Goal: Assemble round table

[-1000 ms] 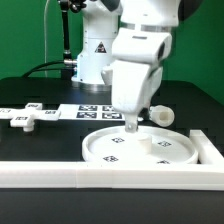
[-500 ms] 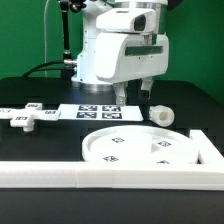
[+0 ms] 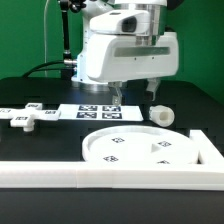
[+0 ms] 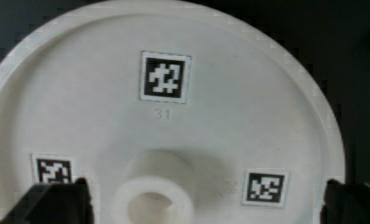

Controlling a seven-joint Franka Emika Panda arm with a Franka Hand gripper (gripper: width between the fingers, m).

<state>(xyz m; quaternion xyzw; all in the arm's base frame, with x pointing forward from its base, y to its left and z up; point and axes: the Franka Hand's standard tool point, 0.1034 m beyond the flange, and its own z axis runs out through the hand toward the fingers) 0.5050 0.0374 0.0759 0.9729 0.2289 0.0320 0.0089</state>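
Note:
The large round disc (image 3: 140, 148) lies flat on the table at the exterior view's front right, with tags on its top. It fills the wrist view (image 4: 164, 110), where its raised centre hub with a hole (image 4: 155, 195) sits between my fingers. My gripper (image 3: 135, 97) hangs above the disc's far edge, open wide and empty; in the wrist view (image 4: 203, 205) the dark fingertips (image 4: 49, 205) stand far apart. The short cylinder post (image 3: 162, 114) lies on its side behind the disc at the exterior view's right. The cross-shaped piece (image 3: 25, 118) lies at the far left.
The marker board (image 3: 95, 111) lies flat behind the disc. A long white border bar (image 3: 100, 175) runs along the front, and another (image 3: 212, 146) runs along the exterior view's right, close to the disc. The robot base stands at the back.
My gripper has risen from the disc's surface, turned and stayed open wide. It has also shifted slightly toward the exterior view's back. The disc, post and cross piece have not moved.

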